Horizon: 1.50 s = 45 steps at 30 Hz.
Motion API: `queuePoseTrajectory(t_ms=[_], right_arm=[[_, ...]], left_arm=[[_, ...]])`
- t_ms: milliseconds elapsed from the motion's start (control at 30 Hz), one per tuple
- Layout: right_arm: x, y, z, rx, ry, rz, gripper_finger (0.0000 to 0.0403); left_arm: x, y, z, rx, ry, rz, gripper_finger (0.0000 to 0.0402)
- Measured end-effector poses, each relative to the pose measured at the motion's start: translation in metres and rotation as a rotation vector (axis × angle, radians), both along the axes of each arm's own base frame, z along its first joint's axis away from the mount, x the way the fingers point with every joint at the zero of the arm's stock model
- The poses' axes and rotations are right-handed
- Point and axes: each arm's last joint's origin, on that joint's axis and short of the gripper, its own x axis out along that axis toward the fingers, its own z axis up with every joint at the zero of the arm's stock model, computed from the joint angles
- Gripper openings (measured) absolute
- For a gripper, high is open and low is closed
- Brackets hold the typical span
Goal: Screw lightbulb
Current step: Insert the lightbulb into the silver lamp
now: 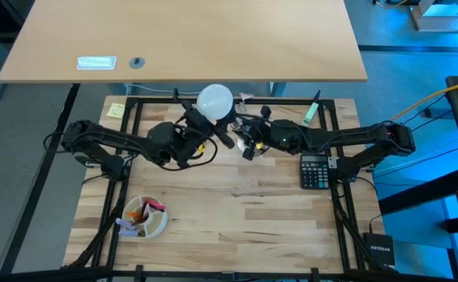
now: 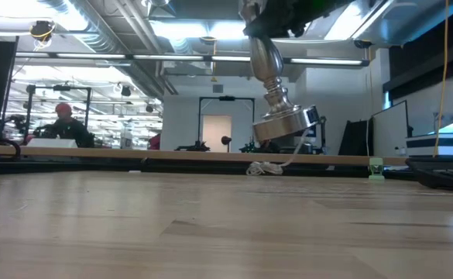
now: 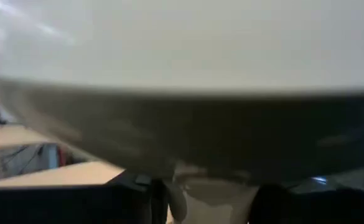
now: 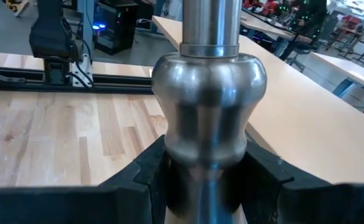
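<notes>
- White and frosted, the round lightbulb (image 1: 214,101) sits near the far edge of the pale wooden table (image 1: 229,227), about midway between the two arms, held up off the surface.
- From the left wrist view its globe (image 3: 182,43) fills nearly everything, with the narrow neck going down between that arm's dark fingers (image 3: 138,196).
- The left gripper (image 1: 201,125) is at the bulb's lower side; whether its fingers are clamped on the bulb or merely around it I cannot tell (the bulb hides the contact).
- The right gripper (image 1: 248,141) reaches in from the other side, just beside the bulb, its fingers (image 4: 150,171) clenched on the bulged stem of a shiny silvery metal lamp stand (image 4: 210,99).
- In the low view that stand (image 2: 276,93) hangs tilted in the air, its flared foot clear of the tabletop.
- Farther out: a black calculator (image 1: 315,171) by the right arm, a pale bowl of small coloured items (image 1: 145,216) toward the near left, a yellow sticky note (image 1: 116,110) at the far left.
</notes>
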Motion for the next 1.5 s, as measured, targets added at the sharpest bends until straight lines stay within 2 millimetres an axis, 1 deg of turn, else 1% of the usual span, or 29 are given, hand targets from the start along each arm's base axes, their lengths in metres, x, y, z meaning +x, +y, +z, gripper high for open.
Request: queuePoseTrajectory(t_ms=[200,367,567,733,867,1000,1100,1200,1333,1500], right_arm=[[0.001,0.003,0.000,0.025,-0.009,0.101,0.0144],[-0.001,0.008,0.003,0.060,-0.018,0.284,0.0142],[-0.006,0.015,0.009,0.094,-0.035,0.524,0.0140],[-0.009,0.019,0.011,0.123,-0.036,0.681,0.0140],[-0.010,0.022,0.010,0.139,-0.028,0.785,0.0140],[-0.010,0.024,0.009,0.148,-0.022,0.840,0.0140],[-0.011,0.025,0.009,0.163,-0.022,0.874,0.0140],[-0.011,0.025,0.009,0.164,-0.020,0.871,0.0140],[-0.010,0.024,0.008,0.159,-0.006,0.824,0.0140],[-0.010,0.023,0.009,0.120,-0.003,0.764,0.0140]], left_arm=[[0.002,-0.009,-0.001,0.069,0.058,-0.109,0.0134],[0.001,-0.021,-0.002,0.104,0.104,-0.202,0.0134],[-0.005,-0.032,0.001,0.116,0.113,-0.403,0.0133],[-0.010,-0.035,0.003,0.147,0.146,-0.583,0.0131],[-0.008,-0.036,0.001,0.212,0.177,-0.739,0.0131],[-0.006,-0.033,-0.002,0.272,0.213,-0.868,0.0131],[-0.005,-0.028,-0.004,0.291,0.222,-0.933,0.0131],[-0.004,-0.024,-0.004,0.293,0.217,-0.947,0.0131],[-0.004,-0.021,-0.004,0.271,0.209,-0.934,0.0133],[-0.002,-0.020,-0.007,0.224,0.213,-0.865,0.0186]])
